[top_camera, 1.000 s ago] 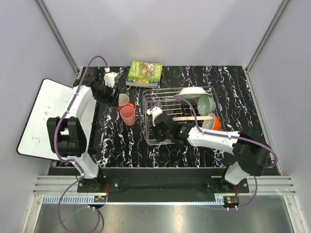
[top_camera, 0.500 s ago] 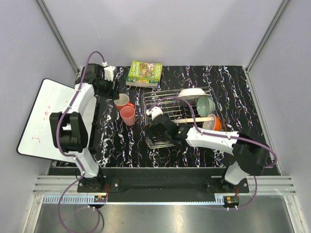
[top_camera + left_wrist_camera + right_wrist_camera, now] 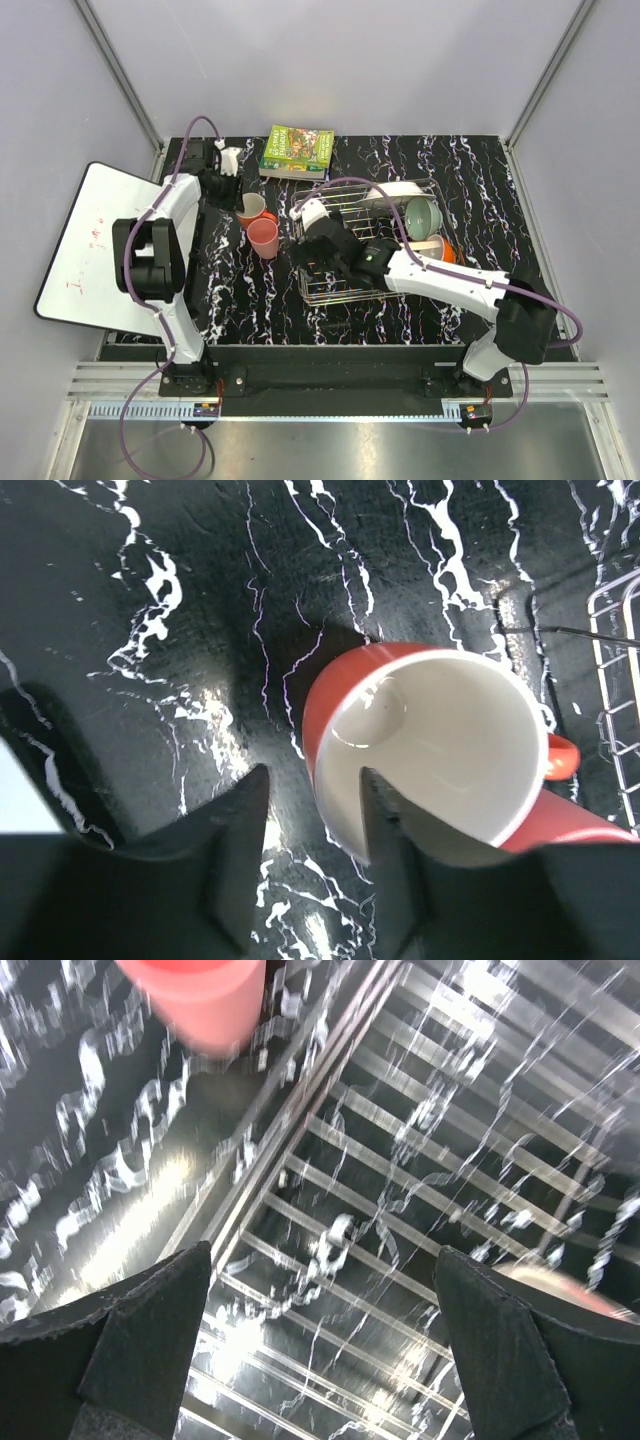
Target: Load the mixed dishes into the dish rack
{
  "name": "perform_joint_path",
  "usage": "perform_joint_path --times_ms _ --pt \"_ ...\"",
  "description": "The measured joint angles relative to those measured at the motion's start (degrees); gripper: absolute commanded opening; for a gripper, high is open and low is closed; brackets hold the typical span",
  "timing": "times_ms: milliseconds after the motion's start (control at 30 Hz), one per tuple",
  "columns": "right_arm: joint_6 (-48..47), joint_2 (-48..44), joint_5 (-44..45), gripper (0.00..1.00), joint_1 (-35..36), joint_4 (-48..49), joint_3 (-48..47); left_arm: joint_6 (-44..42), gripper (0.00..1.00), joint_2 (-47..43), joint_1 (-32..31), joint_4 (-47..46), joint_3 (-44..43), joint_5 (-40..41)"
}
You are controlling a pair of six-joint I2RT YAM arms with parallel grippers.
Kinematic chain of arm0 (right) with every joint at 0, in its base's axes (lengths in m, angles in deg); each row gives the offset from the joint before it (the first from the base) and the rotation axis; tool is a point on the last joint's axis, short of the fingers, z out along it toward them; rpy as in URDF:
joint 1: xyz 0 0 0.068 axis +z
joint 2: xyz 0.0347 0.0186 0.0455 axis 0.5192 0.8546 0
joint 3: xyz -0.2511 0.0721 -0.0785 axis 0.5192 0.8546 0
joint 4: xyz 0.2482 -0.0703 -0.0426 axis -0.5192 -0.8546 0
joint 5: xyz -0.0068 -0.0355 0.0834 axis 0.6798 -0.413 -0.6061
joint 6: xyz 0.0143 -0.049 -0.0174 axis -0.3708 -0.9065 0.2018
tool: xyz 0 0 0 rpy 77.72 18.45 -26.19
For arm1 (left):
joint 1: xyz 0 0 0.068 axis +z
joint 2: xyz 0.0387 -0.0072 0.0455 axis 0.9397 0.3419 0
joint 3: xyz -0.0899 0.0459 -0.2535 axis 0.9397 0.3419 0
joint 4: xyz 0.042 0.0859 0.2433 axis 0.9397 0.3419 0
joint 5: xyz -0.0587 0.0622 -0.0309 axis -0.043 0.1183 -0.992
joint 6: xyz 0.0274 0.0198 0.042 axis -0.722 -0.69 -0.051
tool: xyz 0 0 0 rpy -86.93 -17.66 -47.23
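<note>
Salmon cup (image 3: 430, 740) wall sits between the half-open left gripper (image 3: 313, 772) (not yet pinched); right gripper (image 3: 322, 1250) gapes empty over the rack (image 3: 290, 1110).

Cup (image 3: 430, 740) glossy glazed ceramic; dish rack (image 3: 400, 1190) shiny wire metal; table (image 3: 150, 630) glossy black marble-look.

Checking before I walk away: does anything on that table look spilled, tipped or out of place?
Nothing looks spilled or tipped. A green book, no dish, lies just beyond the dish rack; two cups stand upright outside it.
</note>
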Motion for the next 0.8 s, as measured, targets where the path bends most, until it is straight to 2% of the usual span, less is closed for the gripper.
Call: perform_joint_path --times_ms 167,267,300,367,600,800 --pt "-1.73 -0.11 3.93 1.00 0.07 -0.52 -7.74 0.35 0.41 2.34 -0.07 -0.59 -0.02 -1.53" --pt "-1.44 -0.37 7.08 1.00 0.13 0.15 -10.71 0.37 0.35 3.41 -0.28 -0.63 -0.04 -1.70" --pt "-1.25 -0.55 7.72 1.00 0.13 0.39 -10.82 0.48 0.19 3.72 -0.42 -0.63 -0.04 -1.73" --pt "-0.20 -0.68 9.66 1.00 0.13 0.37 -10.84 0.28 0.00 4.37 -0.50 -1.11 -0.15 -0.96" --pt "1.44 0.20 10.73 0.98 -0.07 0.17 -10.86 0.09 0.00 4.98 -0.48 -0.17 -0.92 -1.99" --pt "3.67 0.55 5.11 0.99 -2.62 0.02 -11.93 0.13 0.00 4.15 -0.46 2.05 -1.29 -3.02"
